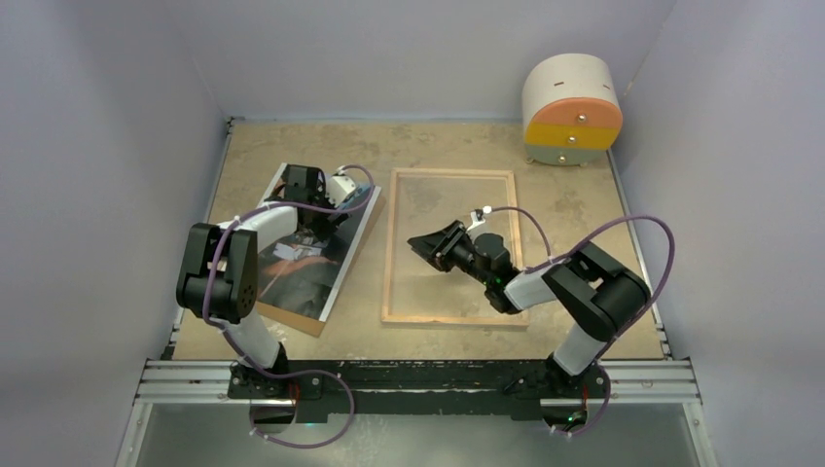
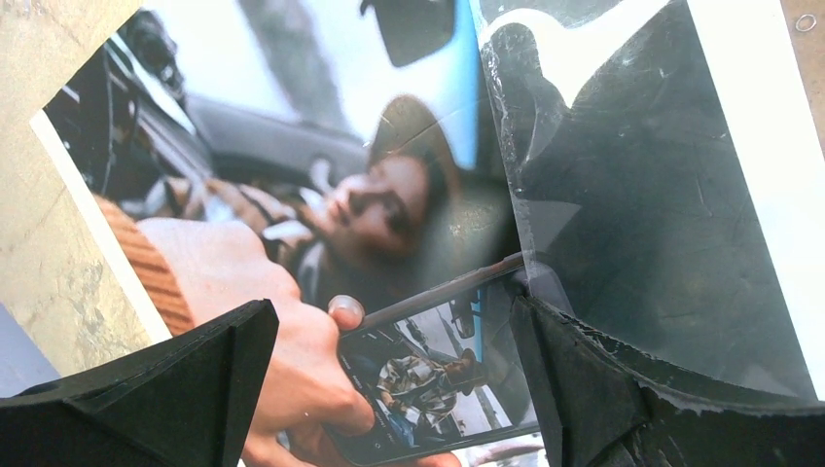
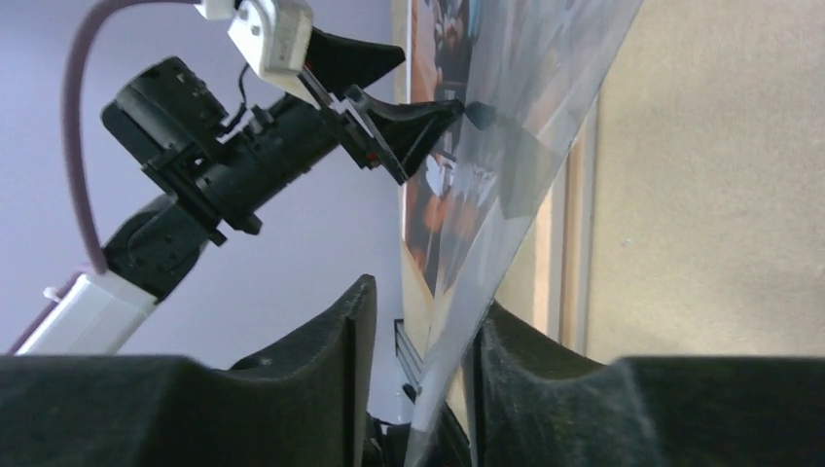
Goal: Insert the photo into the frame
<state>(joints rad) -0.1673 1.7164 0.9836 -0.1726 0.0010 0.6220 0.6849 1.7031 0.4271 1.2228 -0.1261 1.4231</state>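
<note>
Fingers of the left gripper are spread wide and hold nothing, just over the photo. The photo lies flat on a brown board at the left of the table. The right gripper straddles the edge of a clear pane; I cannot tell whether it pinches it. The frame lies wood side up mid-table. The mottled tan surface has pale lilac walls around it and a round cabinet far right.
</note>
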